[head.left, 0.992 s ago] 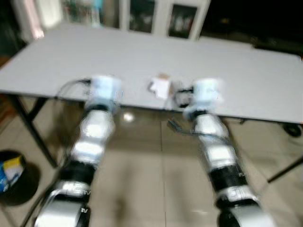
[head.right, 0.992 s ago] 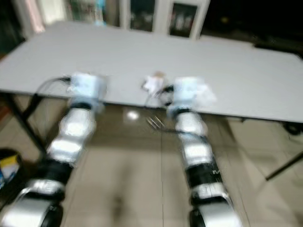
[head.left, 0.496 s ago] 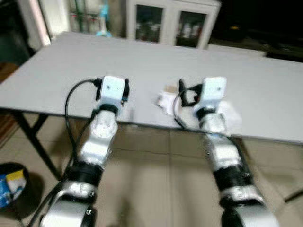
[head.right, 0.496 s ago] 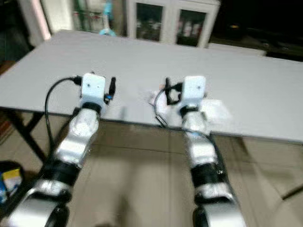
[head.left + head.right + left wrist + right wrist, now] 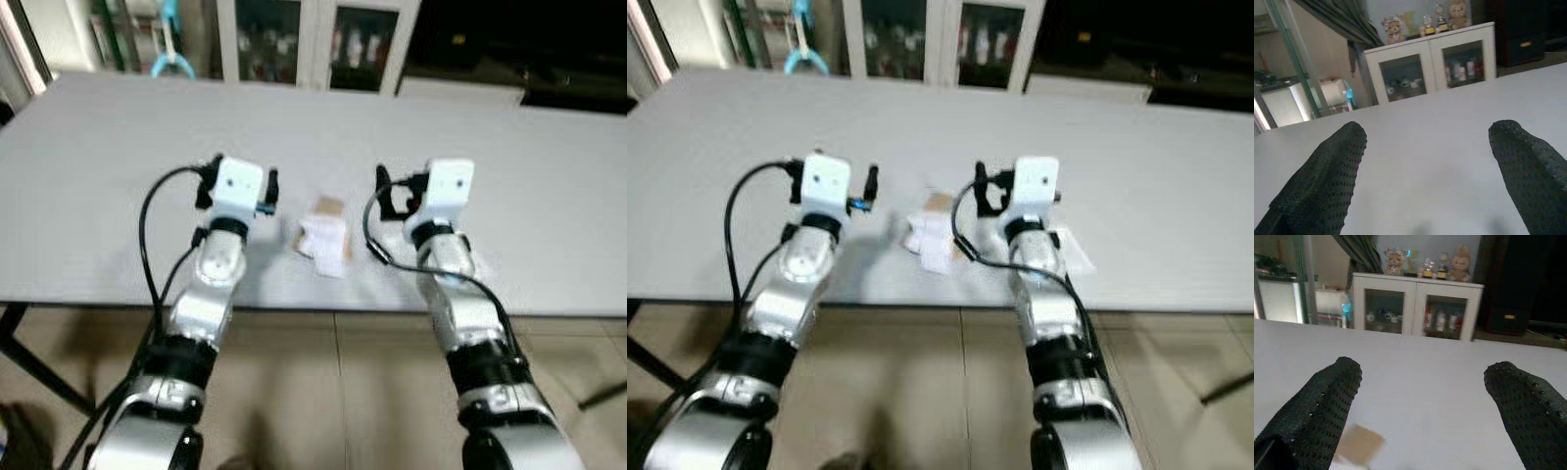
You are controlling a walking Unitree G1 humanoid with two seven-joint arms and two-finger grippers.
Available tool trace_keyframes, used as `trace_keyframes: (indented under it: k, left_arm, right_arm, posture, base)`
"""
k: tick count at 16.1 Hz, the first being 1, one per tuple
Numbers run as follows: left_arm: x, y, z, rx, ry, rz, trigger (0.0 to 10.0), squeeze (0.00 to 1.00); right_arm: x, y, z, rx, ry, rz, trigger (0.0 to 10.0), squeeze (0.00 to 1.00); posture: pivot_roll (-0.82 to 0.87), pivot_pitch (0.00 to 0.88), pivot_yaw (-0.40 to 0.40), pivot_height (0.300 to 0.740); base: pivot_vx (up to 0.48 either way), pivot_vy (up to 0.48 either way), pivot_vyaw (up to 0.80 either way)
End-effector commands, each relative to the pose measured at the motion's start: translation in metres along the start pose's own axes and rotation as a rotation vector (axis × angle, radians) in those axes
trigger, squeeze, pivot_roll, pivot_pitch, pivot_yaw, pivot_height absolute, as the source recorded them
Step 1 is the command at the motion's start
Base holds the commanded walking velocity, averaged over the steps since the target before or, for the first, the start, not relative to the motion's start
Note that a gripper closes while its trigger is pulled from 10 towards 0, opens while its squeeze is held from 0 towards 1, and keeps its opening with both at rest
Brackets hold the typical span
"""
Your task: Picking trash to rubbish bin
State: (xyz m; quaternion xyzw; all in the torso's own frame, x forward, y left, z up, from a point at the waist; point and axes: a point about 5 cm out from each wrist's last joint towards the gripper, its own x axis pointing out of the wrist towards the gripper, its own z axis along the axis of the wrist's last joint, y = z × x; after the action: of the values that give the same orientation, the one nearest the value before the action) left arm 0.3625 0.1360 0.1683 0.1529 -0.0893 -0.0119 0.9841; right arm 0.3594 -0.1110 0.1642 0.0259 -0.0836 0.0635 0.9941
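A crumpled white paper with a brown cardboard scrap (image 5: 323,238) lies on the grey table (image 5: 98,186), close to its front edge. My two arms reach over the table on either side of it. The left arm (image 5: 216,269) is just left of the paper and the right arm (image 5: 446,264) just right of it. Over bare tabletop, the left gripper (image 5: 1425,132) is open. The right gripper (image 5: 1422,369) is open too, with the brown scrap (image 5: 1358,445) on the table to its left. A pale, thin wrapper (image 5: 1073,250) lies under the right forearm.
A white glass-door cabinet (image 5: 304,44) stands behind the table, with dark furniture (image 5: 509,49) to its right. The table's front edge (image 5: 323,310) runs across the view, with tiled floor (image 5: 333,392) below. A black table leg (image 5: 24,357) slants at the lower left.
The whole view has moved forward and steadied, so the table fills more of it. Both arms now reach further over the table beside the paper. The black bin slid out at lower left.
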Motion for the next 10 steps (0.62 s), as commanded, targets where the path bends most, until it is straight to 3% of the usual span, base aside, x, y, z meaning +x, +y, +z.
trace_keyframes:
  k: [1,10]
  left_arm:
    - [0.0027,-0.0018,0.0061,0.016,-0.019,-0.014,10.0,0.00]
    - [0.0017,-0.0049,0.0042,0.010,-0.012,-0.030,10.0,0.00]
  right_arm:
    - [0.0024,0.0006,0.0055,-0.003,-0.016,0.009,10.0,0.00]
    - [0.0027,0.0006,0.0045,-0.004,-0.009,0.018,10.0,0.00]
  posture:
    - [0.02,0.028,-0.083,0.740]
    - [0.01,0.026,-0.083,0.740]
  base:
    - [0.277,0.000,0.00]
    - [0.029,0.000,0.00]
